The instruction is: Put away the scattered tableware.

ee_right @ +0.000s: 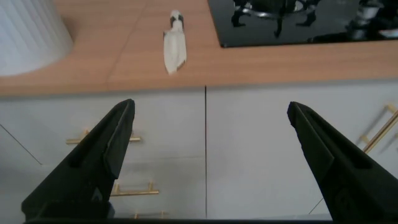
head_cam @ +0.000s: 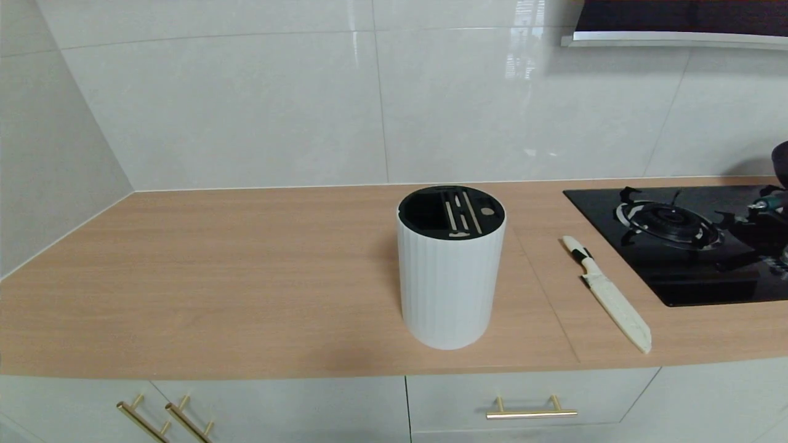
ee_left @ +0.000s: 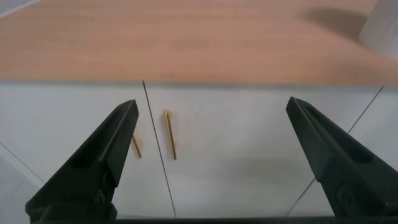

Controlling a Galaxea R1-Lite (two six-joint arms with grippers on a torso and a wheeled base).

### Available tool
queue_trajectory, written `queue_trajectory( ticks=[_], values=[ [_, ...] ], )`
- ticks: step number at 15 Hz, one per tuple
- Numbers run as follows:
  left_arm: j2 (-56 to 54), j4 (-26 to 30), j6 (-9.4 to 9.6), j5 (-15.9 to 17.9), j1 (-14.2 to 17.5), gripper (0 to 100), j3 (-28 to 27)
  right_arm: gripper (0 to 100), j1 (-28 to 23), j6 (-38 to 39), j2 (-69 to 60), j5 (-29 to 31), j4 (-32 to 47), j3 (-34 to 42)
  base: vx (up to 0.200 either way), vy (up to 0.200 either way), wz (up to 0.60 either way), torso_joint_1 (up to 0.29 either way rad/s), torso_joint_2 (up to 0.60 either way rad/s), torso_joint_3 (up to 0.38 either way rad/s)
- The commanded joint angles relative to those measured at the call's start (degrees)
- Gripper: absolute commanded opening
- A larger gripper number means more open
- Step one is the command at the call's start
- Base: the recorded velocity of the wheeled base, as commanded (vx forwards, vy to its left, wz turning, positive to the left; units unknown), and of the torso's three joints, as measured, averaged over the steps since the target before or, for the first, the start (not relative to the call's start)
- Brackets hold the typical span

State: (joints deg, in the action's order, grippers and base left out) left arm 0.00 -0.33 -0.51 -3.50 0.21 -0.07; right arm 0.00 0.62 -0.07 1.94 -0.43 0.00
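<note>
Could go wrong at the pick-up: a thin knife (head_cam: 606,292) lying flat on the desk (head_cam: 215,277), hard to pinch, so may slip out or get pushed to the edge and fall. Could go wrong at the drop too: only narrow slots (head_cam: 458,212) on top of the white holder (head_cam: 450,277), so may miss with the blade or knock the holder over.

At the right gripper (ee_right: 209,107): wide open, holding nothing, touching nothing, hanging low in front of the cupboard doors (ee_right: 261,155). Same at the left gripper (ee_left: 211,102): wide open, nothing in it.

Farther out from the right gripper, up on the desk: the knife, between the holder and the black stove (head_cam: 677,246), apart from both. Not put away yet.
</note>
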Motion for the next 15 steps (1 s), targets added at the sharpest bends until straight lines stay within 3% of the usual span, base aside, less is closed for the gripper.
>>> queue_trajectory(
  ticks=[1,10,15],
  values=[
    [0.09,-0.02,-0.02,-0.02,0.06,100,0.07,100,0.00,-0.01,0.07,0.00,-0.01,0.00,0.000,0.000,0.00,0.246,-0.53,-0.290],
    [0.09,-0.02,-0.02,-0.02,0.06,100,0.07,100,0.00,-0.01,0.07,0.00,-0.01,0.00,0.000,0.000,0.00,0.263,-0.57,-0.306],
    [0.09,-0.02,-0.02,-0.02,-0.03,100,0.07,100,0.00,-0.01,0.07,-0.09,-0.01,0.00,0.000,0.000,0.00,0.062,-0.12,-0.062]
  ],
)
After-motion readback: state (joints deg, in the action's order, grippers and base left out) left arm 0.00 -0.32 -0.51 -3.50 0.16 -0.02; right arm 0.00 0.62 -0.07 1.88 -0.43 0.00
